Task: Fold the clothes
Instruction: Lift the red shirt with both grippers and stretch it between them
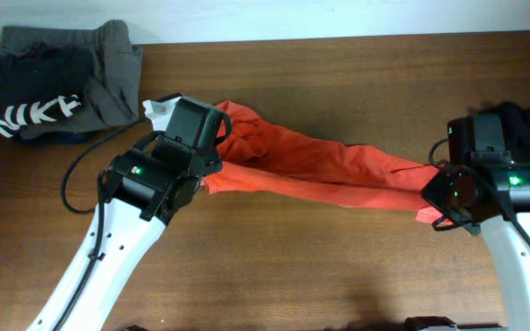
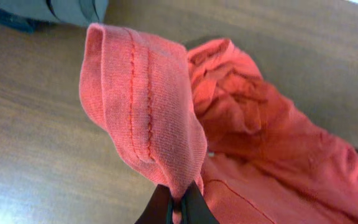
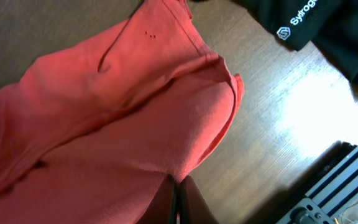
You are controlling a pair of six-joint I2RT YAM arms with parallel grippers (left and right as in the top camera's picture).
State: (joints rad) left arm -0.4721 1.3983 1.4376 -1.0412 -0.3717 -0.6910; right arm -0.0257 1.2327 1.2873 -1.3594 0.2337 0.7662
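The red-orange shirt (image 1: 320, 165) is stretched across the middle of the table between my two arms, bunched and wrinkled along its length. My left gripper (image 2: 179, 200) is shut on a hemmed fold of the shirt (image 2: 142, 106), which stands up above the fingers. The left arm (image 1: 168, 152) holds the shirt's left end. My right gripper (image 3: 178, 190) is shut on an edge of the shirt (image 3: 104, 118) at its right end, near the right arm (image 1: 472, 188).
A pile of dark grey and black garments (image 1: 53, 83) with white lettering lies at the table's far left corner. A black garment (image 3: 316, 28) with white print lies behind the right gripper. Bare wooden table (image 1: 320, 267) extends in front.
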